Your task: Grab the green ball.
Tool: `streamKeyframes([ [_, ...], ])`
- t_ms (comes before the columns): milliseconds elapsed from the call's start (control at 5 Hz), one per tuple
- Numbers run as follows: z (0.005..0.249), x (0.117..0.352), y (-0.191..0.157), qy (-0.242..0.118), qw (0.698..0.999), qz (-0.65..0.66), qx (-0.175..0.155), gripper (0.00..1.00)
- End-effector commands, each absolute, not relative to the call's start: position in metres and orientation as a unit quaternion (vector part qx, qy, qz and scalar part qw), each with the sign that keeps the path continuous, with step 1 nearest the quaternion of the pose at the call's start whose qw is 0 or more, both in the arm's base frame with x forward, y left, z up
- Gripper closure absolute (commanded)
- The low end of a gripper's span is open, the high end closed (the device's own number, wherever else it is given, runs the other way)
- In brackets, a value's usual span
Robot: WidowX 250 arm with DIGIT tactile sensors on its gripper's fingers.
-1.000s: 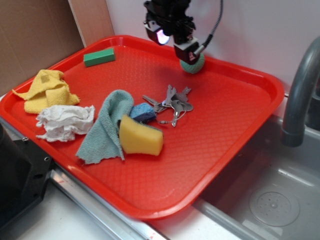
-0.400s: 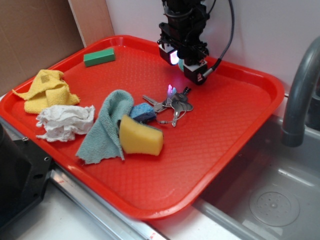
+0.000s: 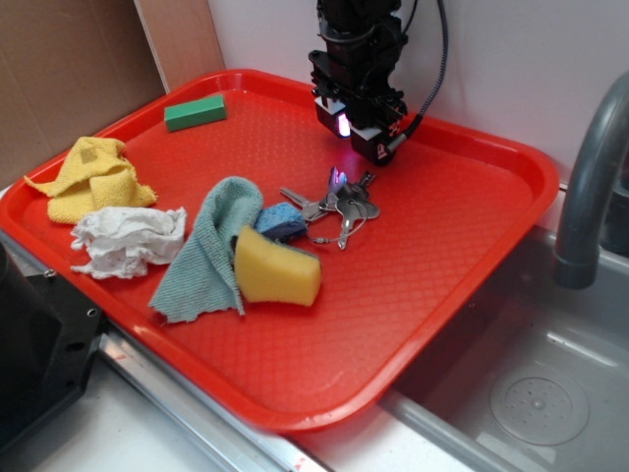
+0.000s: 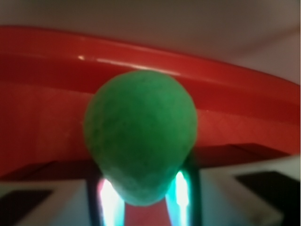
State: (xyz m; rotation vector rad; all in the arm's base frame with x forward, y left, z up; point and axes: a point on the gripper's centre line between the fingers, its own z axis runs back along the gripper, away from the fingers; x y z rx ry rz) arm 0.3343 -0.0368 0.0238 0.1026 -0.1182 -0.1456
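From my remote station I find the gripper (image 3: 366,138) lowered at the far side of the red tray (image 3: 462,285), close to its back rim, with a violet lamp lit on its underside. In the wrist view the green ball (image 4: 140,137) fills the centre of the frame, blurred by closeness, sitting directly ahead of the fingers (image 4: 181,193), whose glowing tips flank its lower part on either side; the tray's raised rim runs behind it. I cannot tell from either view whether the jaws are pressing on the ball or merely standing around it. In the exterior view the ball is hidden behind the gripper body, so I can place it only at the tray's rear edge beneath the tool. Elsewhere on the tray I note a bunch of keys (image 3: 339,208) just in front of the gripper, a yellow sponge (image 3: 276,268) touching a teal cloth (image 3: 208,251), a blue item (image 3: 279,220) between them, a white rag (image 3: 128,240), a yellow cloth (image 3: 90,176), and a flat green block (image 3: 195,112) near the back left corner. A grey faucet (image 3: 590,187) stands over the sink (image 3: 531,383) to the right.
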Motion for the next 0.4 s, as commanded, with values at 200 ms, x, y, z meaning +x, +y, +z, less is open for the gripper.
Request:
streamKeyframes([
  [200, 0.189, 0.226, 0.038, -0.058, 0.998, -0.02, -0.004, 1.0],
])
